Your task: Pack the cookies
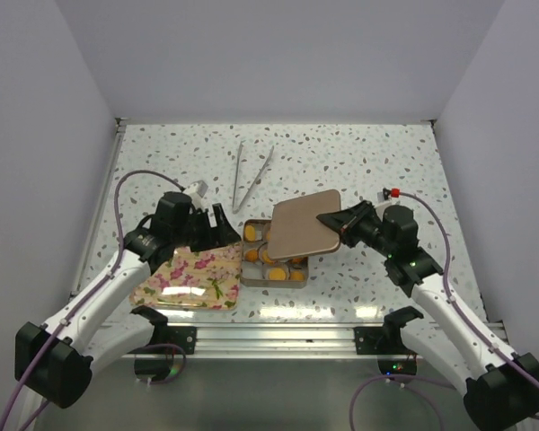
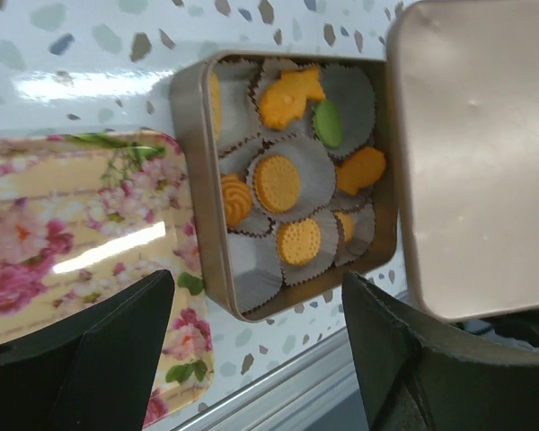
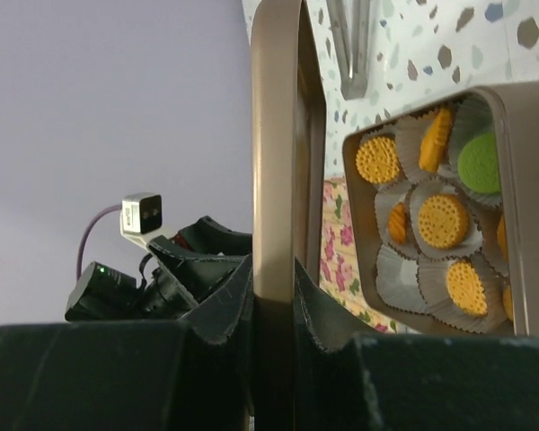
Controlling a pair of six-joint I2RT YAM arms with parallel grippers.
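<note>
Tin (image 2: 188, 162) on table (image 1: 341, 153), orange cookies (image 2: 277, 183) plus one green in paper cups (image 2: 251, 269) inside, right gripper (image 1: 331, 219) clamped on lid (image 1: 301, 224) tilted over tin, partly hiding it from above, left gripper (image 1: 219, 225) apart near floral tray (image 1: 196, 277)

The white table (image 1: 368, 171), speckled grey and brown, fills the middle of the frame. Metal tongs (image 1: 239, 175) lie at upper centre. A flowered tray (image 1: 196, 278) lies at lower left, and an open metal tin (image 1: 271, 282) sits just beside it, on its right
</note>
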